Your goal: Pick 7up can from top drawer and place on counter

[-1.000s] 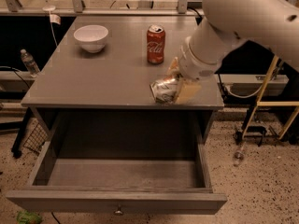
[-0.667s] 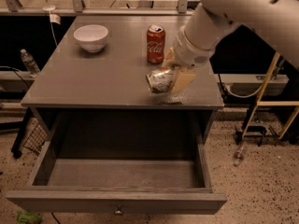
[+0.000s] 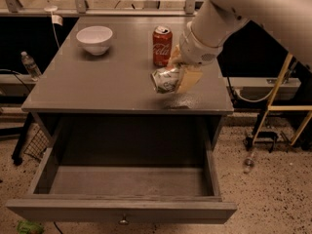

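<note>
My gripper point(image 3: 176, 78) is opening around the 7up can point(image 3: 165, 80), a dented silvery can with green marks, tilted on its side. It hangs just above the counter point(image 3: 107, 77), right of centre and in front of the red Coca-Cola can point(image 3: 162, 46). A tan finger point(image 3: 189, 79) is at the can's right side. The top drawer point(image 3: 124, 182) is pulled fully open below the counter, and nothing shows inside it. Its small round knob point(image 3: 124, 221) shows on the front panel.
A white bowl point(image 3: 94, 39) stands on the counter's back left. A plastic bottle point(image 3: 29, 65) stands on a ledge at the left. A yellow-framed cart point(image 3: 273, 111) and a second bottle point(image 3: 248, 161) are on the floor to the right.
My gripper has carried the 7up can leftward and away from the counter's front right edge, toward the middle of the counter near the red can.
</note>
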`<state>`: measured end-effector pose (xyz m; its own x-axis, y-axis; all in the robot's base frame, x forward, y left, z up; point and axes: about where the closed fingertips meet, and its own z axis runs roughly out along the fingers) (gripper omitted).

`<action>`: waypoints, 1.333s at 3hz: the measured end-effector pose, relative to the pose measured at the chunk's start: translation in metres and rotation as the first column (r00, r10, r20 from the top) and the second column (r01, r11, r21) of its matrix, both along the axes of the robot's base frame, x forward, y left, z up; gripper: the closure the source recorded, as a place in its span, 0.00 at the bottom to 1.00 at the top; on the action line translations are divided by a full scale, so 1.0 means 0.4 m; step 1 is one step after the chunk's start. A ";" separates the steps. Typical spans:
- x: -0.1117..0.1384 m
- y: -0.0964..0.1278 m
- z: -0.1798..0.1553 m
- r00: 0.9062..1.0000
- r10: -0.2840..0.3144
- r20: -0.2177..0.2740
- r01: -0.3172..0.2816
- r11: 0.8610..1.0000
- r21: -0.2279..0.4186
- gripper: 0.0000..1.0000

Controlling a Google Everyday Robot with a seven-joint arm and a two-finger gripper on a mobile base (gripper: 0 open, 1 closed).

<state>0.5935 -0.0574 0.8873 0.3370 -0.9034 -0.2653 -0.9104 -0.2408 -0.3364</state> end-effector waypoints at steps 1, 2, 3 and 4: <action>-0.001 0.005 -0.002 1.000 0.004 -0.001 -0.004 1.000 -0.001 0.23; -0.002 0.009 -0.003 1.000 0.007 -0.002 -0.007 1.000 -0.002 0.00; -0.002 0.010 -0.003 1.000 0.007 -0.002 -0.007 1.000 -0.002 0.00; -0.015 -0.036 0.033 0.999 -0.047 0.004 0.047 0.998 -0.044 0.00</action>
